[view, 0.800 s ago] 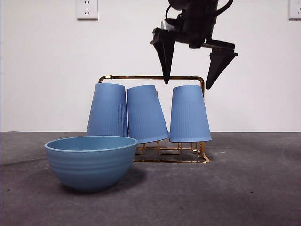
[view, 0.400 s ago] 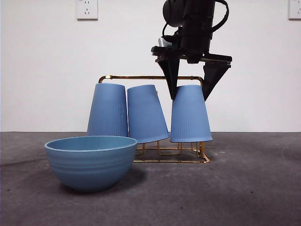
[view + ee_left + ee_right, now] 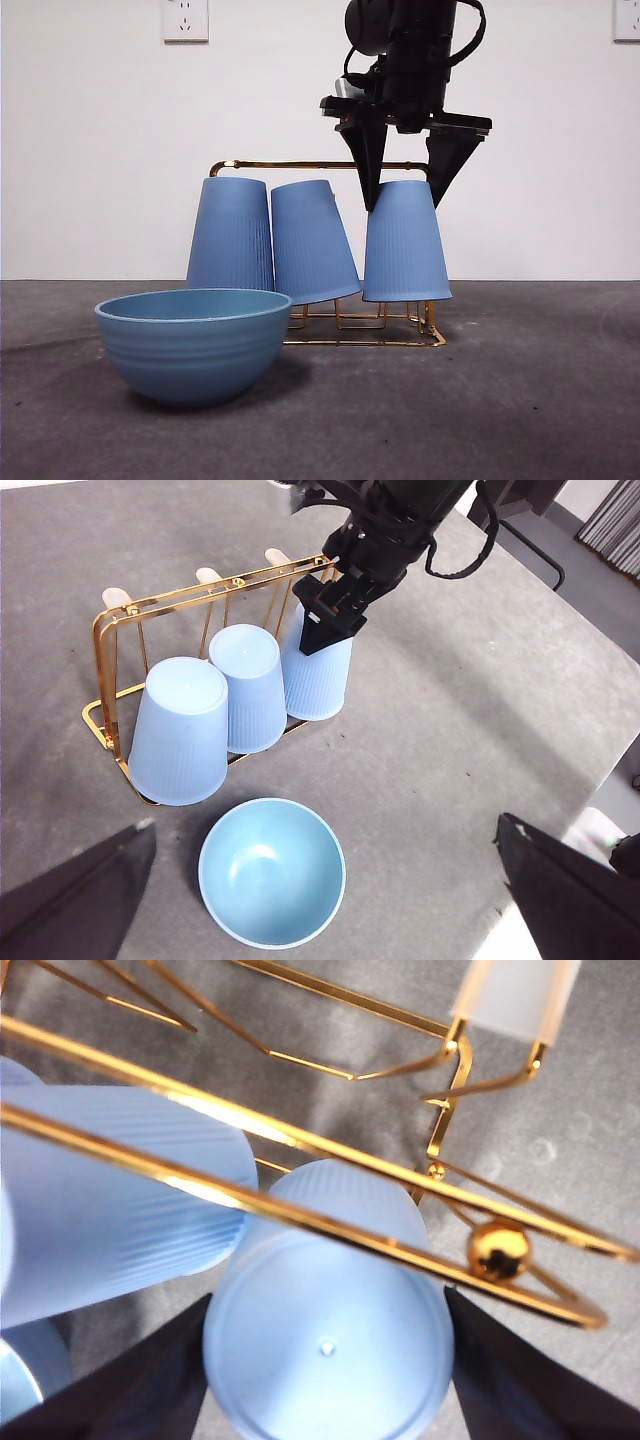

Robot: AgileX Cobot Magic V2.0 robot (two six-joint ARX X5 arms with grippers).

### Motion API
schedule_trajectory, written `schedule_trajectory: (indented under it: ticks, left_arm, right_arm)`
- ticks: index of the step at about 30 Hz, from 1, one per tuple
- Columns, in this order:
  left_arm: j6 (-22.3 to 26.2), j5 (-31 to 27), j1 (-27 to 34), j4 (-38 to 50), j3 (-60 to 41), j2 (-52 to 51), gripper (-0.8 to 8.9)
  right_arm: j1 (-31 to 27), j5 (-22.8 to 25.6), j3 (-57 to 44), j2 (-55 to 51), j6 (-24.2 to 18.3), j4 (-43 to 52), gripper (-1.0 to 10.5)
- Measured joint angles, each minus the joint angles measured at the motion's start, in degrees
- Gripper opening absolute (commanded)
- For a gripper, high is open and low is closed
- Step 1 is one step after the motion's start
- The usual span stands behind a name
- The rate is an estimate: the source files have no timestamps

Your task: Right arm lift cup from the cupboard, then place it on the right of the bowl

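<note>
Was a dark grey table [image 3: 520,400], kinda felt-like surface, running back to a white wall. Had a blue bowl [image 3: 192,343] sitting right on it near the front, open side up. Also had a gold wire rack [image 3: 365,330] standing on it just behind and to the right of the bowl, base wires flat on the surface.
</note>
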Motion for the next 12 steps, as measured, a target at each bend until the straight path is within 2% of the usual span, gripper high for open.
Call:
schedule_trajectory:
  ticks: [12]
  left_arm:
    - [-0.7, 0.0, 0.0, 0.0, 0.0, 0.0, 5.62]
  right_arm:
    - [0.8, 1.0, 0.2, -7.2, 0.4, 0.0, 2.2]
